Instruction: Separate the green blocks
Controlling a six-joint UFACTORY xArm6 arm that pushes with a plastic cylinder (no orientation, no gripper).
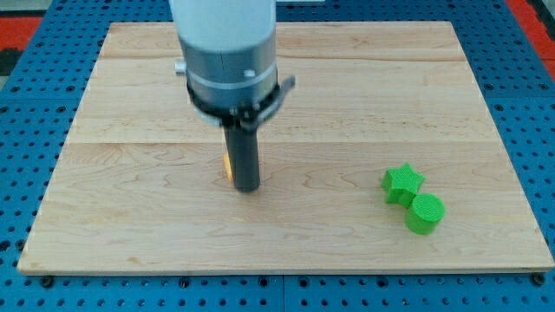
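A small yellow-orange block (226,167) is almost wholly hidden behind the dark rod; only a thin sliver shows at the rod's left side, and its shape cannot be made out. The arm (227,52) itself is cut off by the view's top: a broad pale grey housing with a darker collar and clamp ring is all that shows above the rod. There is no gripper on this arm, so nothing is apart, together or clamped.

The rod hangs straight down from the collar, upright, and my tip (247,187) rests on the counter (347,104) a little left of the centre of the view. The tip is just beside the yellow-orange sliver; whether they touch cannot be told. It stands well apart from both green blocks, which lie far toward the view's right.

The green star block (402,185) sits in the lower right part of the wooden counter, and the green cylinder block (425,213) lies just below and right of it, touching or very nearly so. The pair is near the counter's bottom edge and nearer its right edge than its middle. Bare wood stretches between my tip and the pair, and also above them toward the view's top. Around the counter runs a blue perforated surface (26,173).
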